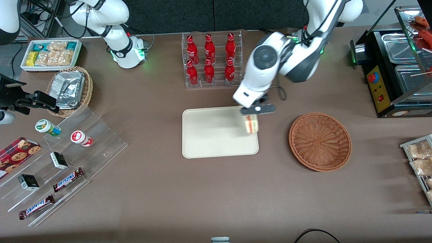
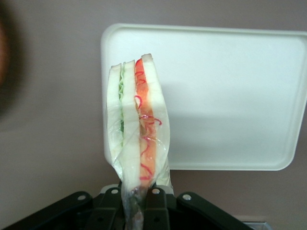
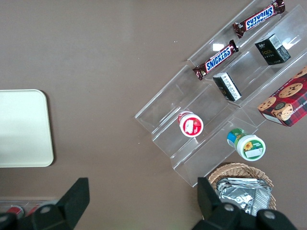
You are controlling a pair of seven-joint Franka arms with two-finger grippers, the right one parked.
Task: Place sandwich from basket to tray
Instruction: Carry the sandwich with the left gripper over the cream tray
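On the tabletop there was one sandwich (image 1: 251,124), held in the one working gripper (image 1: 255,113), one tray (image 1: 216,135) and one reddish basket (image 1: 320,141). Six red bottles (image 1: 209,59) stood in one rack (image 1: 212,84) near the table's edge by the robots. A second, tan basket (image 1: 86,91) carried one foil pack (image 1: 69,88). On the clear stand (image 1: 98,148) lay two Snickers bars (image 1: 67,179), two round tubs (image 1: 47,127) and two dark boxes (image 1: 59,160); one cookie box (image 1: 17,155) sat beside them.
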